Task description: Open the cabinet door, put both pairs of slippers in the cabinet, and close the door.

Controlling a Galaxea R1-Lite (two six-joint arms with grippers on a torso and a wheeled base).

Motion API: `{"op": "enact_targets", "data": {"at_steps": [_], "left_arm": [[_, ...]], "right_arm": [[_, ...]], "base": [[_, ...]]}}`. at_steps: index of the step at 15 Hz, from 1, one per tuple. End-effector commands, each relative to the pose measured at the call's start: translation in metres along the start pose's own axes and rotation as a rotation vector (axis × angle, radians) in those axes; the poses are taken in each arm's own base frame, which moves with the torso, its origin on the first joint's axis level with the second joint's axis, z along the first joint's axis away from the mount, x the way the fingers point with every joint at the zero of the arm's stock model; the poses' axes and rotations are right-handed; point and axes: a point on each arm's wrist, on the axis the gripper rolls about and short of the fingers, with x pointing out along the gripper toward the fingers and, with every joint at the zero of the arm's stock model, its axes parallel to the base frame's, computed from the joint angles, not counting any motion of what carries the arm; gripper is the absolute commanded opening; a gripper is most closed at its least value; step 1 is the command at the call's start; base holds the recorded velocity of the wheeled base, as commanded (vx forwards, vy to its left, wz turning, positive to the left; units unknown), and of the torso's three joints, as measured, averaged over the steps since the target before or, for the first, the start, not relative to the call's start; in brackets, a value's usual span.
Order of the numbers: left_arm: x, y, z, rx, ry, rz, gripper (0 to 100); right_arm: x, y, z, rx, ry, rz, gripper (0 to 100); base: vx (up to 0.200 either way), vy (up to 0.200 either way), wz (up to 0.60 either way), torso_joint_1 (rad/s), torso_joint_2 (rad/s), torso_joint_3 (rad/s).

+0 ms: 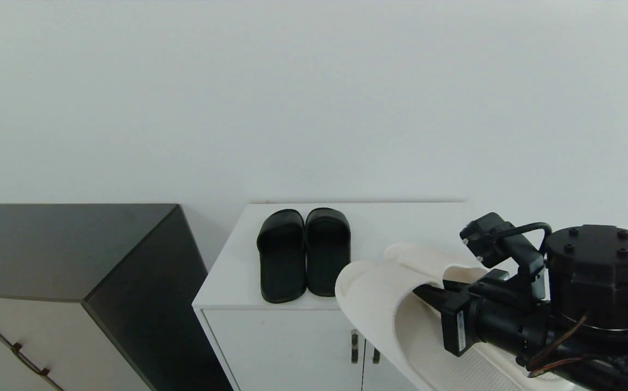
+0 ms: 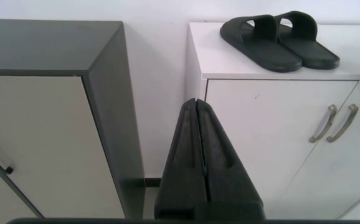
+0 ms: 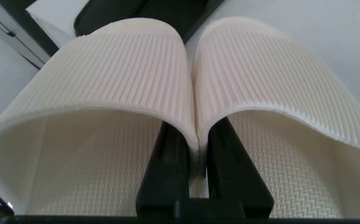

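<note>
In the right hand (image 3: 198, 152), 2 cream slippers (image 3: 130, 68)

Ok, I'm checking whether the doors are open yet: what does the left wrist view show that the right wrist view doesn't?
Left wrist only: the white cabinet's closed doors with metal bar handles, the dark-topped neighbouring cabinet, the shut left gripper. Right wrist only: the cream ribbed slippers clamped in the right gripper. Both: the black slide slippers on the white cabinet top.
</note>
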Motion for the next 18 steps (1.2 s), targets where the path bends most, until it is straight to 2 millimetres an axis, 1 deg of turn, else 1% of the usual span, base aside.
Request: {"op": "enact_targets", "data": {"at_steps": [1,2,7,11,18], "left_arm": [[0.0,0.0,0.0,-0.001,0.001,0.0,0],[0.0,0.0,0.0,-0.001,0.001,0.0,0],[0.0,0.0,0.0,-0.001,0.001,0.002,0],[0.0,0.0,0.0,-0.001,0.001,0.002,0],[0.0,0.0,0.0,-0.001,0.001,0.0,0]], "right_arm": [[-0.013,0.0,0.006,0.006,-0.037,0.014,0],[-0.013,0.002,0.005,0.005,-0.035,0.021,0],[-0.013,0.002,0.004,0.004,-0.032,0.021,0],[-0.01,0.001,-0.003,-0.003,-0.008,0.011,0],[-0.01,0.001,-0.006,-0.006,0.006,0.014,0]], "base": [[0.0,0.0,0.0,0.0,0.0,0.0],[0.0,0.0,0.0,0.0,0.0,0.0],[-0.2,0.0,0.0,0.002,0.0,0.0],[-0.2,0.0,0.0,-0.005,0.0,0.001],[0.0,0.0,0.0,0.0,0.0,0.0]]}}
